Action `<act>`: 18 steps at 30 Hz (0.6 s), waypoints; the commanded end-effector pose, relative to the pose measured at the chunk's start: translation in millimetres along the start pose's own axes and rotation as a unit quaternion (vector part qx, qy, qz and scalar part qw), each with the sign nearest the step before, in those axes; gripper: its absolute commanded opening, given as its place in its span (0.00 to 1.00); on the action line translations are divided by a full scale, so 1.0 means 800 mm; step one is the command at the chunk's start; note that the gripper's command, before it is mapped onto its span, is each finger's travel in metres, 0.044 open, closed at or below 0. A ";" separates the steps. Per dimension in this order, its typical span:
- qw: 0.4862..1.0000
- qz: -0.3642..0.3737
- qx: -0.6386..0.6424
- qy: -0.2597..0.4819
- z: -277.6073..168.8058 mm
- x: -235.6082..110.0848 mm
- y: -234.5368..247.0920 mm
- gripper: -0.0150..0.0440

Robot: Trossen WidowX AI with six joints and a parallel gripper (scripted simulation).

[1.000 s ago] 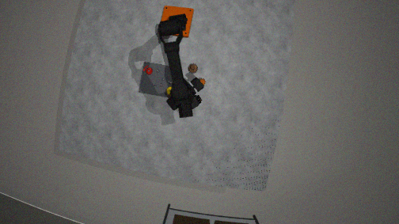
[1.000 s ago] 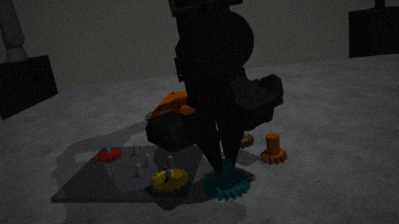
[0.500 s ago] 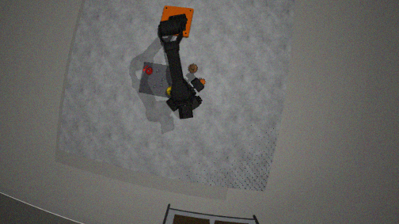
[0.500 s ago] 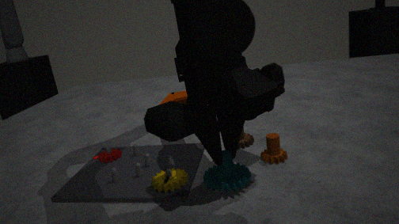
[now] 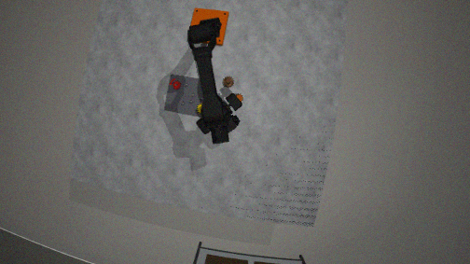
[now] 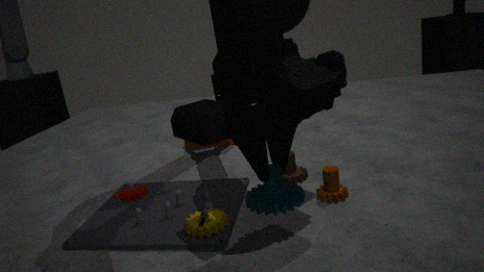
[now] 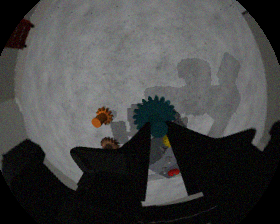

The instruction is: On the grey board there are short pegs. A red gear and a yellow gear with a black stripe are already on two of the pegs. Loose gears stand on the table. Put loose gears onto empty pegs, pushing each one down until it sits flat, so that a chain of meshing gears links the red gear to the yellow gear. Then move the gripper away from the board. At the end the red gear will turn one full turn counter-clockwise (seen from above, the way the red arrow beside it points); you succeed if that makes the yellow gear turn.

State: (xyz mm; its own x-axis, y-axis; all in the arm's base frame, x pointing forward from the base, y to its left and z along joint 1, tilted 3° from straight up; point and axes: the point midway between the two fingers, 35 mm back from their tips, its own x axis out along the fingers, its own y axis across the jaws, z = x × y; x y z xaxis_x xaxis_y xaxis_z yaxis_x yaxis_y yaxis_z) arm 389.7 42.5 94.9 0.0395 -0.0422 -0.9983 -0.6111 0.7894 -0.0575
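Observation:
My gripper (image 6: 276, 172) (image 7: 157, 124) is shut on the handle of the large teal gear (image 6: 275, 198) (image 7: 154, 111). The teal gear hangs above the table, its shadow below it, just right of the grey board in the exterior view. The grey board (image 5: 181, 104) (image 6: 103, 230) bears the red gear (image 5: 178, 84) (image 6: 132, 192) (image 7: 174, 172) at one corner and the yellow gear (image 5: 200, 108) (image 6: 205, 223) (image 7: 166, 141) with a black stripe at another. Several bare pegs, one of them a short peg (image 6: 167, 210), stand between them. In the top view the arm hides the teal gear and the fingertips.
A small orange gear (image 5: 240, 97) (image 6: 331, 186) (image 7: 103, 117) and a brown gear (image 5: 228, 81) (image 6: 294, 172) (image 7: 110, 143) stand on the table, away from the board. The orange base plate (image 5: 224, 27) of the arm is at the back. The arm covers the board's right side in the top view.

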 end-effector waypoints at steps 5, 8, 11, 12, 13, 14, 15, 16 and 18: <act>1.000 -0.001 0.006 0.000 0.001 -0.021 0.000 0.25; 1.000 -0.001 0.005 0.000 0.002 -0.029 0.000 0.25; 1.000 -0.001 0.005 0.000 0.002 -0.036 0.000 0.25; 1.000 -0.001 0.005 0.000 0.002 -0.038 0.000 0.25; 1.000 -0.001 0.005 0.000 0.002 -0.041 0.000 0.25; 1.000 -0.001 0.005 0.000 0.002 -0.043 0.000 0.25; 1.000 -0.001 0.005 0.000 0.003 -0.046 0.000 0.25; 1.000 -0.001 0.005 0.000 0.003 -0.048 0.000 0.25; 1.000 -0.001 0.004 0.000 0.003 -0.053 0.001 0.25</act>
State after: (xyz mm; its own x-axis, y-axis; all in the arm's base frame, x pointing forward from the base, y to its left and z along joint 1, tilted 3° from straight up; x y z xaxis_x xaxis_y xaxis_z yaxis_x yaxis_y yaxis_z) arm 389.1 45.6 129.6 0.0381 -0.0420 -0.9984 -0.6070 0.7927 -0.0566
